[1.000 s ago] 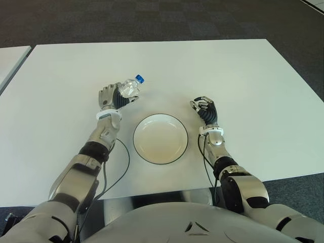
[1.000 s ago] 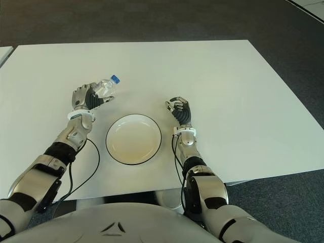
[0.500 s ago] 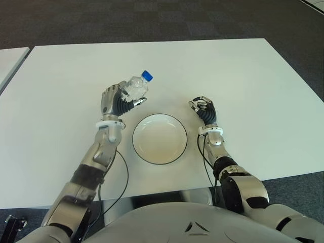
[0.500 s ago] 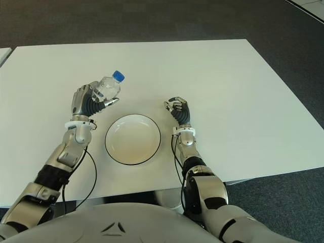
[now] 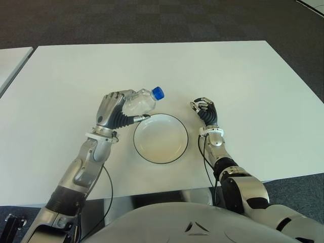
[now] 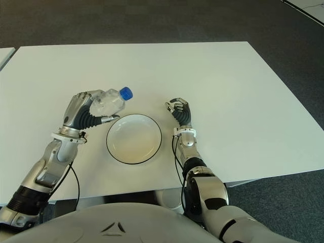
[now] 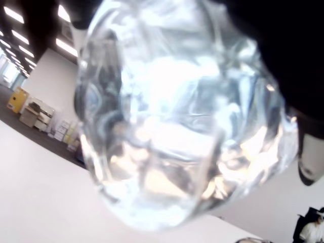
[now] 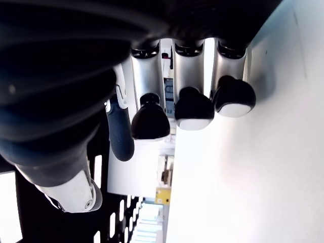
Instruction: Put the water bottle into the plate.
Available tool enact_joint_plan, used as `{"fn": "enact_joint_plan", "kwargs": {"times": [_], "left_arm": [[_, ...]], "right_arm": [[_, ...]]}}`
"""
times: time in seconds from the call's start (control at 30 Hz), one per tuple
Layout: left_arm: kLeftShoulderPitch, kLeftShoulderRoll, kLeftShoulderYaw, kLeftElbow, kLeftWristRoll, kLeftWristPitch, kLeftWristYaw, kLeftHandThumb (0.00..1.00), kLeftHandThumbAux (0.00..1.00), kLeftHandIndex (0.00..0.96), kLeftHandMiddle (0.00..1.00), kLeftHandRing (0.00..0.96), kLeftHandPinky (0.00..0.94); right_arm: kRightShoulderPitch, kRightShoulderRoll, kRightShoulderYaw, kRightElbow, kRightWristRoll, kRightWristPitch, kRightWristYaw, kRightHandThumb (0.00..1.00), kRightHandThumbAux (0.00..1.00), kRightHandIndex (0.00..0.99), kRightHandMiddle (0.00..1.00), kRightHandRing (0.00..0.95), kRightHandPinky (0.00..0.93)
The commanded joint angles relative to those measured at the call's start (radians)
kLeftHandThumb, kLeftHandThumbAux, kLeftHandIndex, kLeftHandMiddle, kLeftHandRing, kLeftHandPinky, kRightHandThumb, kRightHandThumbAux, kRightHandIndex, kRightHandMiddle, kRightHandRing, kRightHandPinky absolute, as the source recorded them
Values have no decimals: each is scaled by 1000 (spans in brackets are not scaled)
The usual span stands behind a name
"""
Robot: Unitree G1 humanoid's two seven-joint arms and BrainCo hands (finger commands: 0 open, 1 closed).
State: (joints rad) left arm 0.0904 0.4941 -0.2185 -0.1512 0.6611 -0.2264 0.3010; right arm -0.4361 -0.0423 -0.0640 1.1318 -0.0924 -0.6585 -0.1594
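A clear water bottle (image 5: 139, 102) with a blue cap (image 5: 158, 92) is held tilted above the white table (image 5: 243, 76), its cap end pointing right and away from me. My left hand (image 5: 112, 109) is shut on the bottle, just left of the plate's rim. Up close in the left wrist view, the bottle (image 7: 172, 121) fills the frame. The white plate (image 5: 160, 137) with a dark rim lies flat in front of me, with nothing in it. My right hand (image 5: 205, 109) shows just right of the plate, fingers curled and holding nothing.
Another white table's edge (image 5: 12, 63) shows at the far left. Dark carpet (image 5: 152, 20) lies beyond the table. A black cable (image 5: 110, 187) hangs from my left forearm near the table's front edge.
My left hand has carried the bottle up off the table and rightward toward the plate's left rim. The right hand has stayed where it was.
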Motion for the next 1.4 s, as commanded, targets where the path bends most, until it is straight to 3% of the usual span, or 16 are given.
{"fn": "enact_joint_plan", "kwargs": {"times": [0.03, 0.4, 0.63, 0.73, 0.93, 1.4], "left_arm": [[6, 34, -4, -39, 60, -57, -26, 855, 665, 405, 541, 879, 853], [55, 85, -56, -97, 95, -149, -174, 856, 664, 408, 547, 879, 860], [86, 37, -123, -58, 101, -137, -251, 856, 664, 407, 551, 873, 866], [51, 6, -160, 16, 106, -130, -276, 855, 665, 406, 551, 870, 870], [-23, -36, -197, 151, 151, -143, -237, 854, 665, 404, 551, 866, 871], [-97, -77, -246, 293, 254, -138, -114, 853, 667, 402, 549, 865, 871]], "right_arm": [[49, 6, 0, 39, 2, 48, 2, 736, 712, 440, 882, 874, 882], [44, 2, 2, 39, 0, 49, 1, 736, 712, 440, 887, 880, 888], [43, 2, -1, 42, 6, 51, 12, 736, 712, 440, 885, 875, 879], [42, 4, -7, 43, 14, 49, 20, 736, 712, 440, 883, 872, 877], [39, 4, -10, 46, 12, 49, 17, 736, 712, 440, 883, 872, 880], [44, -2, 0, 36, 1, 47, 11, 737, 712, 440, 889, 880, 886]]}}
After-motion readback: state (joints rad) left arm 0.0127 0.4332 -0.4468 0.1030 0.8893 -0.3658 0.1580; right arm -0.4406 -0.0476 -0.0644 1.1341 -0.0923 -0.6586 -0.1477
